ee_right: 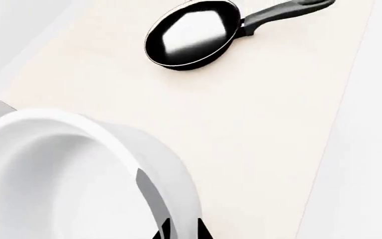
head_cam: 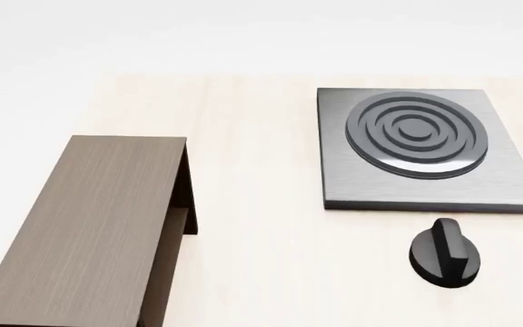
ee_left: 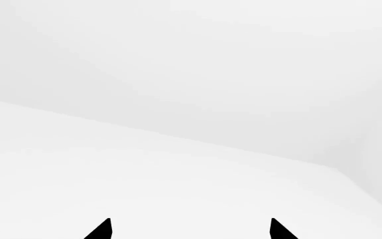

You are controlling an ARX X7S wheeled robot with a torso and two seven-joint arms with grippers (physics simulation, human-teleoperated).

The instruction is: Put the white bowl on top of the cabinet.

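Pale counter (head_cam: 271, 272) carries the dark wood-grain cabinet (head_cam: 89, 225), its flat top bare, while the right tool (ee_right: 177, 231) clamps the glossy white bowl's (ee_right: 58, 169) thick rim aloft; the left tool (ee_left: 189, 230) gapes over blank white.

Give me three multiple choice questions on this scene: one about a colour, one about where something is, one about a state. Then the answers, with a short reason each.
1. What colour is the top of the cabinet?
A. Glossy white
B. Grey metal
C. Brown wood-grain

2. Where is the stove knob?
A. On the cabinet
B. On the table, just in front of the stove plate
C. On the stove plate's rings

3. What state is the left gripper in?
A. Open, nothing between its fingers
B. Shut on a spoon
C. Shut on the stove knob

Answers:
1 C: the head view shows a brown grained top.
2 B: it stands on the pale table, on the robot's side of the plate's front edge.
3 A: the left wrist view shows two fingertips apart with only white surface between them.
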